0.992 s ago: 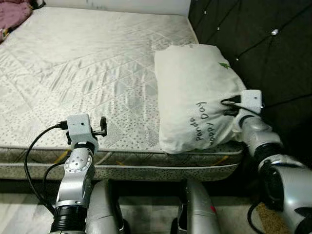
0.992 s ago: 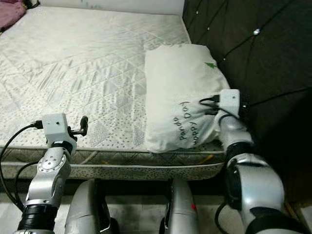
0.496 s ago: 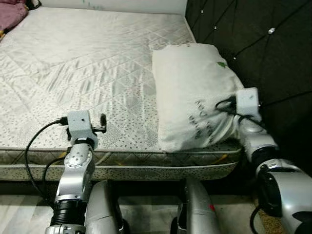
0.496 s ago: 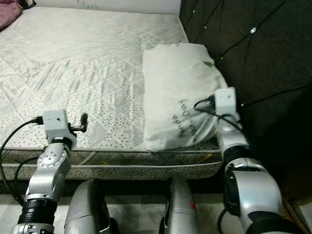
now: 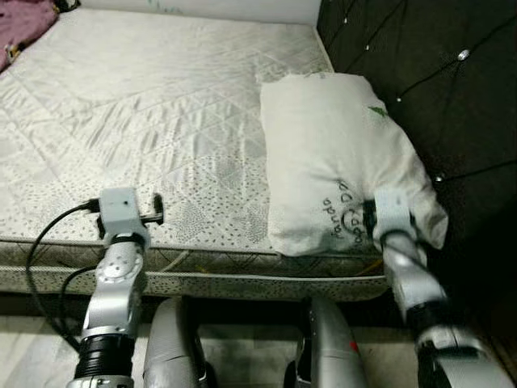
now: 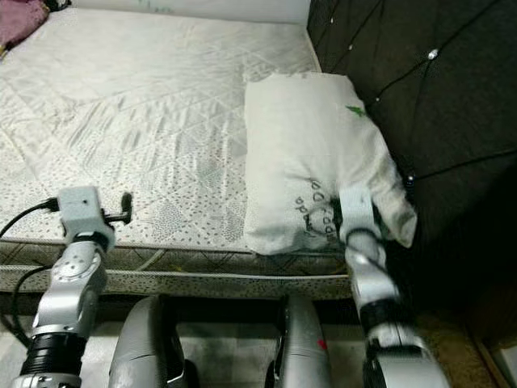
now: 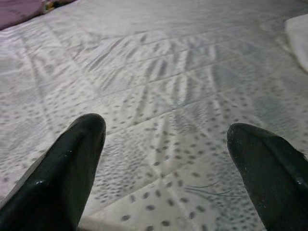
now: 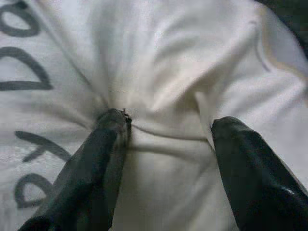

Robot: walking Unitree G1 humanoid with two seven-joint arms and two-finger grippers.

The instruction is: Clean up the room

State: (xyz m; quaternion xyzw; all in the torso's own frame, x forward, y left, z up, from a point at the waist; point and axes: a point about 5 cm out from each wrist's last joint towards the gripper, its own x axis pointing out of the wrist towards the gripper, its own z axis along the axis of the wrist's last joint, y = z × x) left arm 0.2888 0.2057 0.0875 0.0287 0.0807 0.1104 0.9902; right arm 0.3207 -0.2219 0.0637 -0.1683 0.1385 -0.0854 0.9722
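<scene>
A white pillow (image 5: pixel 331 153) with dark lettering lies on the right side of the bare mattress (image 5: pixel 145 105), against the dark headboard. My right gripper (image 5: pixel 370 220) is at the pillow's near corner, above the mattress's front edge. In the right wrist view the right gripper (image 8: pixel 169 120) is open, its fingers (image 8: pixel 108 144) pressed into creased pillow fabric that bulges between them. My left gripper (image 5: pixel 155 208) hovers over the mattress's front edge, well left of the pillow. It (image 7: pixel 166 126) stands open with only mattress between the fingers.
The tufted dark headboard (image 5: pixel 436 73) rises right behind the pillow. A pink cloth (image 5: pixel 20 20) lies at the mattress's far left corner. My own legs (image 5: pixel 323 347) stand close against the bed's front edge.
My right arm has dropped and drawn back from the pillow's right side to its near corner. That corner now sags toward the headboard. The left gripper sits slightly farther left.
</scene>
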